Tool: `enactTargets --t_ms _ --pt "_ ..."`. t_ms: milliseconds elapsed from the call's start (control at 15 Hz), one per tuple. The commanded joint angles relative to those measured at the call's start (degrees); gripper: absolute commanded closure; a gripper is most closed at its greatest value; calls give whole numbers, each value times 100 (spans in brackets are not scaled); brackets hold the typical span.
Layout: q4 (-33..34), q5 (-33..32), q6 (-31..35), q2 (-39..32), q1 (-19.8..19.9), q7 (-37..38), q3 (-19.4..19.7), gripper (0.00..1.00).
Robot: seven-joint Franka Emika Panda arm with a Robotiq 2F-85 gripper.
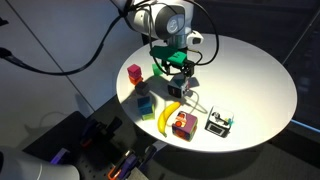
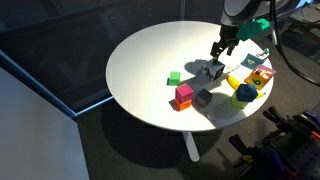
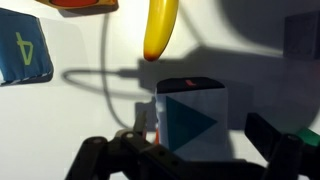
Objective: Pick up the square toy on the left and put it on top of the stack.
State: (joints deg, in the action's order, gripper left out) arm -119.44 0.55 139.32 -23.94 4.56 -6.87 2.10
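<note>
Right under my tool (image 3: 196, 138), the square toy (image 3: 190, 115) sat on the table (image 3: 60, 120), banana (image 3: 160, 28) at 12 o'clock. Tool was open, fingers (image 3: 272, 138) still above it. In an exterior view the stack (image 1: 134, 73) stood at 9 o'clock.

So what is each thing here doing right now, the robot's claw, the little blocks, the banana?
gripper: open, fingers still above the square toy.
square toy: sitting on the table, apparently not yet lifted.
stack: standing upright, nothing added on top.
green cube: resting on the table, apart from the stack.
banana: lying flat on the table.
</note>
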Motion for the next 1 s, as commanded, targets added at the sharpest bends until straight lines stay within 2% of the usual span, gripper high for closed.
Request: enactTargets --t_ms 0,933 --pt "65 31 62 -64 120 -196 -31 0" --pt "314 63 305 -489 213 -322 -123 0"
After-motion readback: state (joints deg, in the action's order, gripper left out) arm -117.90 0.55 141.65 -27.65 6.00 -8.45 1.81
